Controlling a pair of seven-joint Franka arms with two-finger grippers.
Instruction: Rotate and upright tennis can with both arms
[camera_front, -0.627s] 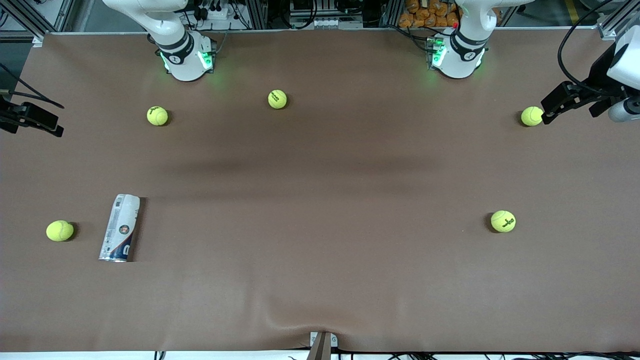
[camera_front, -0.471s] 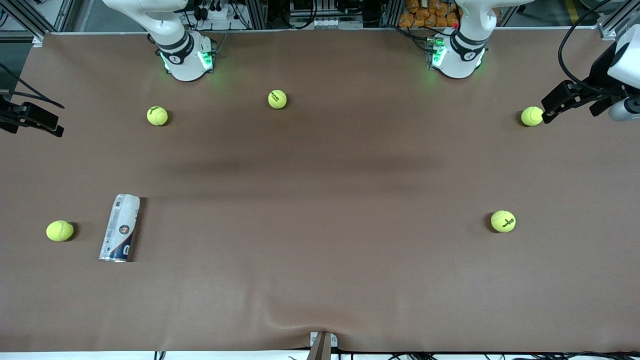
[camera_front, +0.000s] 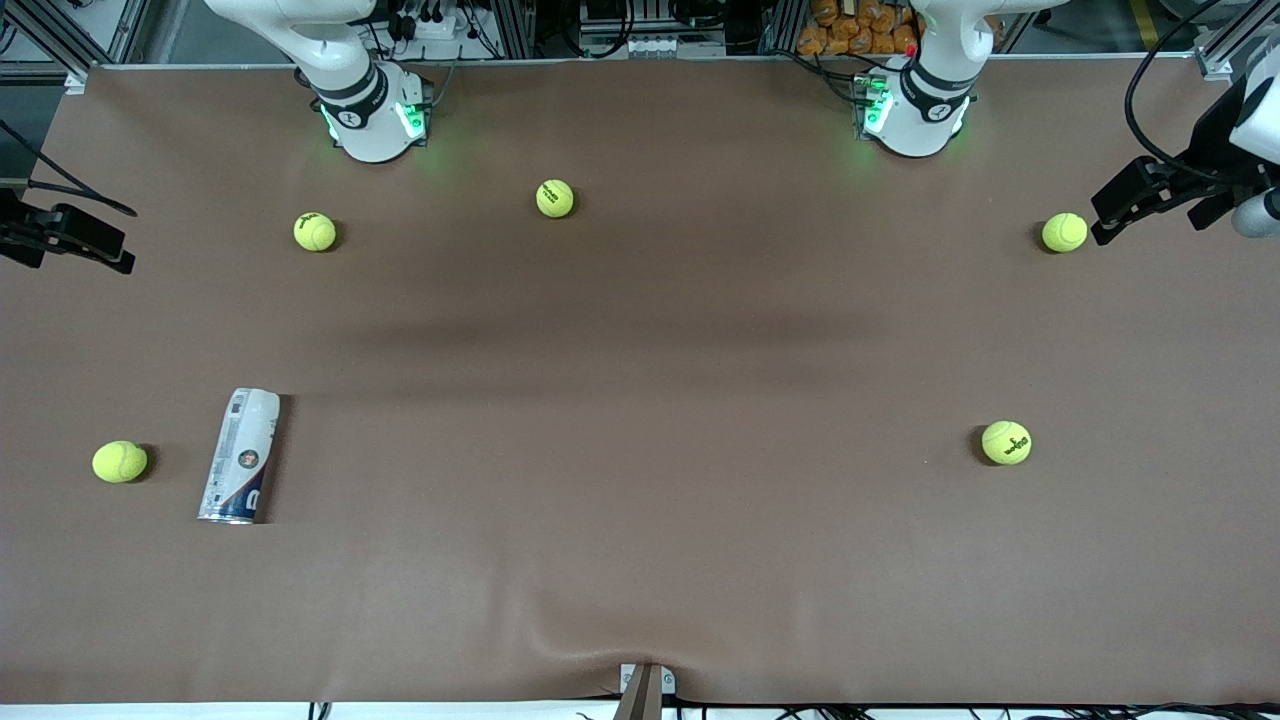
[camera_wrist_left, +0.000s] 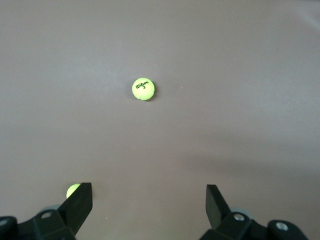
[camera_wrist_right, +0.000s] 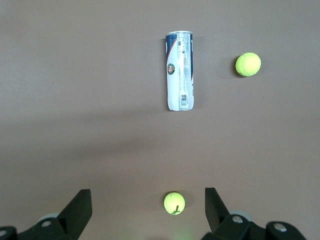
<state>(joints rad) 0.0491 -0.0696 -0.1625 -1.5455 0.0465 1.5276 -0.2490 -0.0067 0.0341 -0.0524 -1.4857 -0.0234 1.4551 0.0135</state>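
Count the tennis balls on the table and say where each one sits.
5. One beside the tennis can; one in front of the right arm's base; one mid-table near the bases; one by the left gripper; one nearer the camera, left arm's end.

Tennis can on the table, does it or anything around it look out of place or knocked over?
Yes. The tennis can lies on its side toward the right arm's end of the table, not upright. Five loose tennis balls are scattered around, the nearest ball beside it but apart. Nothing looks damaged or spilled.
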